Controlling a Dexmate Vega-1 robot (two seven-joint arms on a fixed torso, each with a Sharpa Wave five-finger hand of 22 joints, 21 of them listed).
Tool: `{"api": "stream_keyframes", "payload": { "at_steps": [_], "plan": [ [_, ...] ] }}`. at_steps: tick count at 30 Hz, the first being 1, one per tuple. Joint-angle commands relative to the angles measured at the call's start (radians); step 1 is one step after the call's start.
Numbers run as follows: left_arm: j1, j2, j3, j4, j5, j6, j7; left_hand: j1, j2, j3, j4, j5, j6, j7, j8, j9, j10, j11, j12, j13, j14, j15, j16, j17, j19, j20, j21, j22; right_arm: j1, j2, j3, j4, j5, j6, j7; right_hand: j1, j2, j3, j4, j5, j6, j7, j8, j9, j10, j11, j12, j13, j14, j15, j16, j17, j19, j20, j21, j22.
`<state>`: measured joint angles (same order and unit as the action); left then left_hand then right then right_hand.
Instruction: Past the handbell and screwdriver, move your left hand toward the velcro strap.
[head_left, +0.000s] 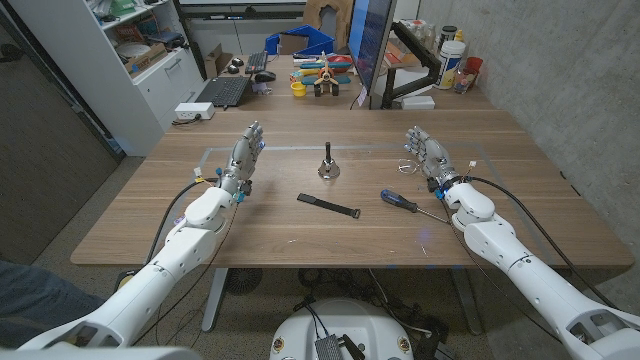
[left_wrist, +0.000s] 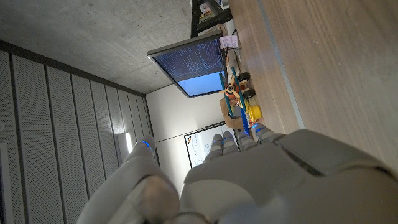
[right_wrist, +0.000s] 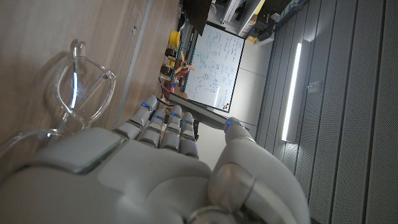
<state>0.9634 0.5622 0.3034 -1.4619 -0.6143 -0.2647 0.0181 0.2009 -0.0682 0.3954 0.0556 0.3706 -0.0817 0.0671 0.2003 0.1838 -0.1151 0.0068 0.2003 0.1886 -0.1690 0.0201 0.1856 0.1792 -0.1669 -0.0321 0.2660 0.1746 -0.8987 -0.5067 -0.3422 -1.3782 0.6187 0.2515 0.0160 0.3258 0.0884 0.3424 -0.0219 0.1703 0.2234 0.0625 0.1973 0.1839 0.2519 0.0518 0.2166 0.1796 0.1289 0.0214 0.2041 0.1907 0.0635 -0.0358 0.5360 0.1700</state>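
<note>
The left hand (head_left: 243, 160) stood empty with fingers apart, off to the left of the velcro strap (head_left: 327, 205), which lay flat on the tabletop (head_left: 300, 235) just in front of the handbell (head_left: 328, 168), screwdriver (head_left: 404, 202) to its right, so probably just staged for the reach.

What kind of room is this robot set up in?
Probably an office or lab workspace: a large dark computer monitor and an open black laptop stand behind the wooden table, beside white storage shelves and a bare concrete wall.
</note>
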Motion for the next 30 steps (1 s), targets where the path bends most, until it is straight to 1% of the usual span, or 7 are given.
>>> {"api": "stream_keyframes", "payload": {
  "at_steps": [1, 3, 4, 6, 9, 22, 30],
  "plan": [
    [0.054, 0.059, -0.023, -0.096, 0.033, 0.051, 0.029, 0.011, 0.004, 0.005, -0.001, 0.010, 0.006, -0.003, 0.004, 0.003, 0.005, -0.004, 0.011, 0.001, -0.007, -0.002, 0.007, 0.004, -0.069, -0.020, -0.002, 0.005, -0.001, 0.001, 0.000, -0.001, -0.010, -0.004, -0.003, 0.002, 0.003, 0.001, -0.005, 0.005, 0.009, 0.001, 0.001, 0.004, 0.009, 0.000, -0.001, 0.001, 0.010, -0.003, 0.003, 0.003, 0.013, -0.011, -0.005, 0.003],
    [0.058, 0.069, -0.025, -0.107, 0.035, 0.065, 0.030, 0.012, 0.005, 0.005, -0.002, 0.010, 0.007, -0.003, 0.004, 0.003, 0.006, -0.005, 0.011, 0.001, -0.004, -0.002, 0.008, 0.004, -0.067, -0.019, -0.002, 0.005, 0.000, 0.001, 0.000, -0.001, -0.011, -0.005, -0.003, 0.002, 0.003, 0.001, -0.005, 0.005, 0.009, 0.000, 0.001, 0.004, 0.010, 0.000, -0.001, 0.001, 0.011, -0.004, 0.003, 0.003, 0.013, -0.010, -0.006, 0.003],
    [0.061, 0.086, -0.027, -0.120, 0.039, 0.088, 0.032, 0.013, 0.005, 0.005, -0.002, 0.010, 0.007, -0.003, 0.004, 0.003, 0.007, -0.006, 0.011, 0.002, -0.003, -0.002, 0.008, 0.004, -0.067, -0.018, -0.003, 0.005, 0.000, 0.001, 0.001, 0.000, -0.011, -0.005, -0.004, 0.002, 0.003, 0.001, -0.005, 0.005, 0.009, 0.001, 0.001, 0.004, 0.010, 0.001, -0.001, 0.001, 0.011, -0.003, 0.003, 0.003, 0.013, -0.011, -0.006, 0.003],
    [0.063, 0.101, -0.030, -0.133, 0.042, 0.111, 0.031, 0.014, 0.006, 0.005, -0.002, 0.010, 0.007, -0.005, 0.004, 0.003, 0.008, -0.006, 0.011, 0.002, -0.002, -0.003, 0.008, 0.004, -0.067, -0.017, -0.003, 0.005, 0.001, 0.002, 0.001, 0.000, -0.012, -0.005, -0.006, 0.002, 0.003, 0.001, -0.006, 0.005, 0.008, 0.001, 0.001, 0.004, 0.011, -0.001, -0.001, 0.001, 0.011, -0.004, 0.002, 0.002, 0.014, -0.010, -0.007, 0.003],
    [0.067, 0.117, -0.034, -0.147, 0.049, 0.129, 0.033, 0.015, 0.007, 0.005, -0.003, 0.010, 0.007, -0.006, 0.004, 0.003, 0.008, -0.006, 0.012, 0.002, -0.002, -0.002, 0.008, 0.004, -0.067, -0.017, -0.004, 0.005, 0.001, 0.001, 0.002, -0.003, -0.013, -0.008, -0.009, 0.002, 0.003, 0.001, -0.006, 0.005, 0.009, 0.001, 0.001, 0.004, 0.011, 0.001, -0.001, 0.001, 0.011, -0.005, 0.002, 0.002, 0.014, -0.010, -0.009, 0.003],
    [0.104, 0.143, -0.064, -0.183, 0.072, 0.118, 0.037, 0.022, 0.011, 0.006, -0.006, 0.011, 0.010, -0.009, 0.004, 0.004, 0.011, -0.008, 0.012, 0.002, -0.001, -0.002, 0.007, 0.004, -0.067, -0.009, -0.008, 0.005, 0.004, 0.006, -0.001, -0.006, -0.027, -0.007, -0.024, -0.001, 0.004, 0.000, -0.007, 0.005, 0.008, 0.000, 0.000, 0.004, 0.010, -0.001, -0.003, 0.001, 0.010, -0.005, 0.000, 0.002, 0.015, -0.010, -0.015, 0.003],
    [0.161, 0.165, -0.095, -0.238, 0.088, 0.112, 0.053, 0.026, 0.013, 0.007, -0.008, 0.011, 0.012, -0.010, 0.004, 0.004, 0.011, -0.010, 0.011, 0.002, 0.000, -0.001, 0.007, 0.004, -0.067, -0.004, -0.011, 0.005, 0.010, 0.016, -0.008, -0.003, -0.031, -0.009, -0.028, -0.001, 0.004, 0.000, -0.008, 0.005, 0.008, -0.001, -0.001, 0.004, 0.008, -0.001, -0.004, 0.001, 0.011, -0.005, 0.000, 0.002, 0.016, -0.009, -0.019, 0.003]
  ]
}}
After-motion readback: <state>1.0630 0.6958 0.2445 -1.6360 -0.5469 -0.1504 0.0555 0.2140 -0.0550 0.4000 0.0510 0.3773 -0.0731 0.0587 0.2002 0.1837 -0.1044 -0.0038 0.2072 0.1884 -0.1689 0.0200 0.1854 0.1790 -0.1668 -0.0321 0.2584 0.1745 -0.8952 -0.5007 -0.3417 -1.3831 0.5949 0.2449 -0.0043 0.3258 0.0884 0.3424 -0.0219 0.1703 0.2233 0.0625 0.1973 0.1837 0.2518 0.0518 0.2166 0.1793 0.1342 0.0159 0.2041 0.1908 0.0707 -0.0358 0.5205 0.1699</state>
